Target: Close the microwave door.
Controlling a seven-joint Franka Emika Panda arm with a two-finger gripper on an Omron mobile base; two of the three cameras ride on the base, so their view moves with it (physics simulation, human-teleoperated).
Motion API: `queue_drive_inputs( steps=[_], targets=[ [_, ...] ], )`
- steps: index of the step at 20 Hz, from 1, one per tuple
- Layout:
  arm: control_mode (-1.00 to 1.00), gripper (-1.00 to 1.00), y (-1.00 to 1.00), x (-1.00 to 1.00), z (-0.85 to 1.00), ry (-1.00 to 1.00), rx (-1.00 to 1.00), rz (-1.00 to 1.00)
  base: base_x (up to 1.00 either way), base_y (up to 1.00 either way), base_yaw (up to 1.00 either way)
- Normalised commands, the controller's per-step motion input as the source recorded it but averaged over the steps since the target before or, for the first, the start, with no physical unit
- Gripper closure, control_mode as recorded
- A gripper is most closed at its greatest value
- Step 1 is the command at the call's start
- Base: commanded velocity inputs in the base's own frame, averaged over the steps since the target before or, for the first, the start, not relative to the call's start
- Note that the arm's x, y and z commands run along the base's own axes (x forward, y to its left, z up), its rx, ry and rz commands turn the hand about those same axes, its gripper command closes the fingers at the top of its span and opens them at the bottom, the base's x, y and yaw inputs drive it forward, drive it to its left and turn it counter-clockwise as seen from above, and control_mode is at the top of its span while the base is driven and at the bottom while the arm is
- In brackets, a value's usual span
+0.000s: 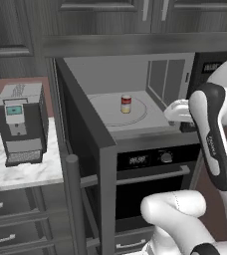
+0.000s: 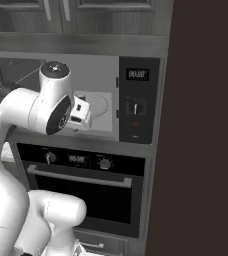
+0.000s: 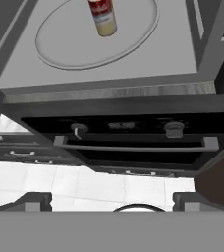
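Your microwave door (image 1: 83, 164) stands wide open, swung out toward the lower centre of the left base view, its long vertical bar handle (image 1: 73, 204) rising near the bottom edge. The microwave (image 1: 135, 84) fills the upper middle of that view, its pale interior exposed, with a small red-and-white can (image 1: 126, 104) upright on the round turntable (image 1: 118, 110). In the right base view the black control panel (image 2: 137, 106) with display and dial sits right of the cavity, centre frame. Your hand (image 3: 111, 201) hangs in front of the cavity's lower right edge, at the right of the left base view, touching nothing; its two fingertips (image 3: 35, 201) sit well apart at the bottom of the hand view, released. Below the microwave you see the oven (image 2: 81, 187) with its horizontal handle and knobs. A grey coffee machine (image 1: 20, 122) stands on the marble worktop (image 1: 21, 172) at the left.
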Motion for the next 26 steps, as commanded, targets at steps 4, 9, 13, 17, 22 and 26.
queue_drive_inputs(
  steps=[4,9,13,17,22,26],
  targets=[
    [-1.0,-1.0,0.0,-0.86,0.18,-0.05,0.0,0.0,0.0,0.0,0.0],
    [-1.0,-1.0,0.07,-0.72,0.04,0.0,0.0,0.0,0.0,0.0,0.0],
    [-1.0,-1.0,0.06,-0.73,0.0,0.0,0.0,0.0,0.0,0.0,0.0],
    [-1.0,-1.0,0.07,-0.72,0.0,-0.02,0.0,0.0,0.0,0.0,0.0],
    [-1.0,-1.0,0.04,-0.7,0.0,-0.05,0.0,0.0,0.0,0.0,0.0],
    [-1.0,-1.0,0.11,-0.67,0.01,-0.04,0.0,0.0,0.0,0.0,0.0]
  ],
)
